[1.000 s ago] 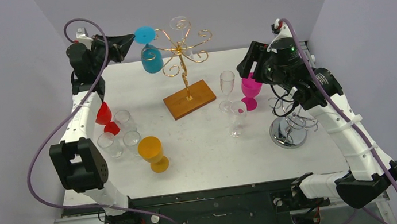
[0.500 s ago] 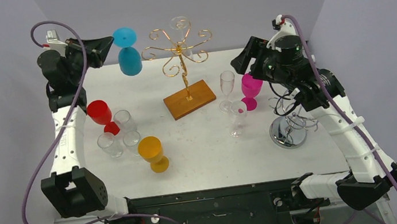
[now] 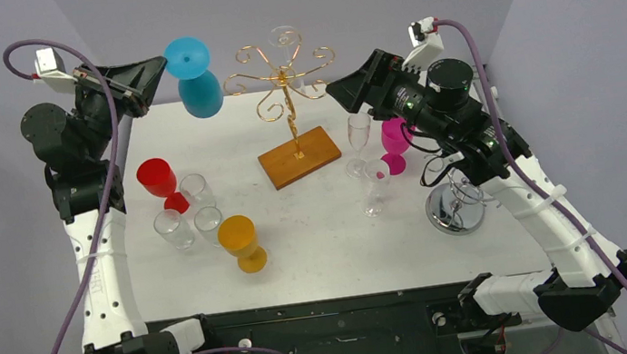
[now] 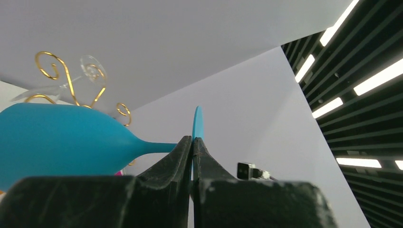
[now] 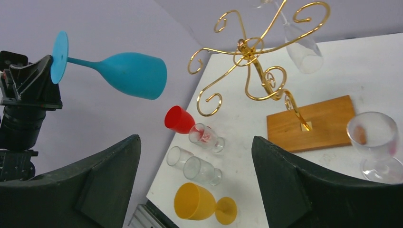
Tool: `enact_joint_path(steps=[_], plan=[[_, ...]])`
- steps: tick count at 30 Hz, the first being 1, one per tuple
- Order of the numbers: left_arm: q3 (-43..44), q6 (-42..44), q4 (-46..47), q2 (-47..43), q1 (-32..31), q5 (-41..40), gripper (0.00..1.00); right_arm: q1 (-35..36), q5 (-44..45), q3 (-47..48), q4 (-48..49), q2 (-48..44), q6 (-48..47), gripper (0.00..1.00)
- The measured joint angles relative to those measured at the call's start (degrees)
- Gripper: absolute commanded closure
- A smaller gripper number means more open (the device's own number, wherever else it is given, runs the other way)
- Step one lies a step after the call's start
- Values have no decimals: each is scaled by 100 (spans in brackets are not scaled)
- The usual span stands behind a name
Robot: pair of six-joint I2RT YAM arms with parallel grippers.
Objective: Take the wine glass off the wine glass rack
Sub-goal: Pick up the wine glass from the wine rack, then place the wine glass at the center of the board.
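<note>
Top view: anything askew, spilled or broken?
Only the blue glass: it hangs tilted in the air left of the rack, pinched at its foot by the left pincer. Nothing looks spilled or broken.

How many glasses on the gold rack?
1: a clear glass hanging on the far side of the wine glass rack. The blue glass is off it, in the left gripper.

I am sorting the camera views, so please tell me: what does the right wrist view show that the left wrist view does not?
Only right wrist: the brown wooden base, the red glass and the yellow glass. Only left wrist: the ceiling light strips. Both: the blue wine glass, held by its foot in the left end effector, and the gold wine glass rack.
</note>
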Motion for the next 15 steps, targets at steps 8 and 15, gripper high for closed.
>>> enact_joint_path(steps=[8,15], plan=[[0,-728,254,-645,-306,50,100,42,-533,-918,1532,9,426,13],[50,-1161,643,-382,-1784,-151,100,-7,-946,-1349,2765,-15,756,10]])
